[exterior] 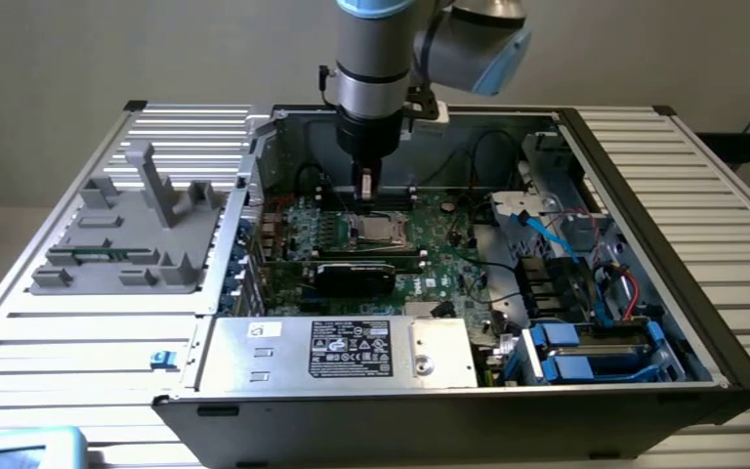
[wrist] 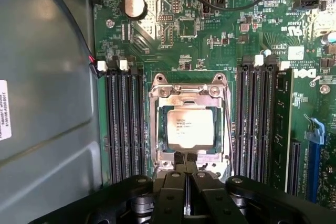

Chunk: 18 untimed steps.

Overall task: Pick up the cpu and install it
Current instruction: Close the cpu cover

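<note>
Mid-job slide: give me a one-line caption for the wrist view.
Shut gripper by the edge of the motherboard socket, where the cpu sits between banks of memory slots.

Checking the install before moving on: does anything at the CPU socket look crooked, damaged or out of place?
Nothing stands out. The cpu lies flat and square inside the metal socket frame, edges parallel to it. The shut gripper is by the frame's edge, holding nothing.

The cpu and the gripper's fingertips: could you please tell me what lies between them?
In the wrist view, just a narrow strip of the socket's metal frame separates the cpu from the shut gripper.
</note>
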Each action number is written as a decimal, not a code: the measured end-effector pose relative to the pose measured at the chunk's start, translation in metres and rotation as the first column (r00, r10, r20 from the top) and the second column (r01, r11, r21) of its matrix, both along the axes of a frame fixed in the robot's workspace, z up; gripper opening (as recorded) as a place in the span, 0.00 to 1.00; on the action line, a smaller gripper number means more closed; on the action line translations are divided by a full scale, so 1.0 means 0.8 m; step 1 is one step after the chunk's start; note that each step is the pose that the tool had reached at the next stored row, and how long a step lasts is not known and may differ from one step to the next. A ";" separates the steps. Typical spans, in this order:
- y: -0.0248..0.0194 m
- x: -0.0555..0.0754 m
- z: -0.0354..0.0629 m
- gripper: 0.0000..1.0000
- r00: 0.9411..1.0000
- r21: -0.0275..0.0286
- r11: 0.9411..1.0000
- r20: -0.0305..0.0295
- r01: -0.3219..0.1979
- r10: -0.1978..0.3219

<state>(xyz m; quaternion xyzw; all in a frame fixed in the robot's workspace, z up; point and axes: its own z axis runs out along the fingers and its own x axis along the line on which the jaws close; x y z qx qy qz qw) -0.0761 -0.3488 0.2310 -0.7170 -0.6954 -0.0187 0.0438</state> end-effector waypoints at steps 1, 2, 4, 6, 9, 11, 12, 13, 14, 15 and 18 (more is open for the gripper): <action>-0.0010 -0.001 -0.002 0.11 1.000 0.000 1.000 0.000 0.000 0.000; -0.0018 -0.002 -0.005 0.11 1.000 0.000 1.000 0.000 0.000 0.000; -0.0027 -0.004 -0.009 0.11 1.000 0.000 1.000 0.000 0.000 0.000; -0.0029 -0.006 -0.014 0.11 1.000 0.000 1.000 0.000 0.000 0.000; -0.0029 -0.008 -0.021 0.11 1.000 -0.001 1.000 0.000 0.000 0.000; -0.0029 -0.009 -0.025 0.11 1.000 -0.002 1.000 0.000 0.000 0.000; -0.0028 -0.010 -0.027 0.11 1.000 -0.003 1.000 0.000 0.000 0.000; -0.0028 -0.010 -0.029 0.11 1.000 -0.003 1.000 0.000 0.000 0.000; -0.0029 -0.011 -0.030 0.11 1.000 -0.004 1.000 0.000 0.000 0.000; -0.0029 -0.011 -0.030 0.11 1.000 -0.004 1.000 0.000 0.000 0.000; -0.0029 -0.012 -0.031 0.11 1.000 -0.004 1.000 0.000 0.000 0.000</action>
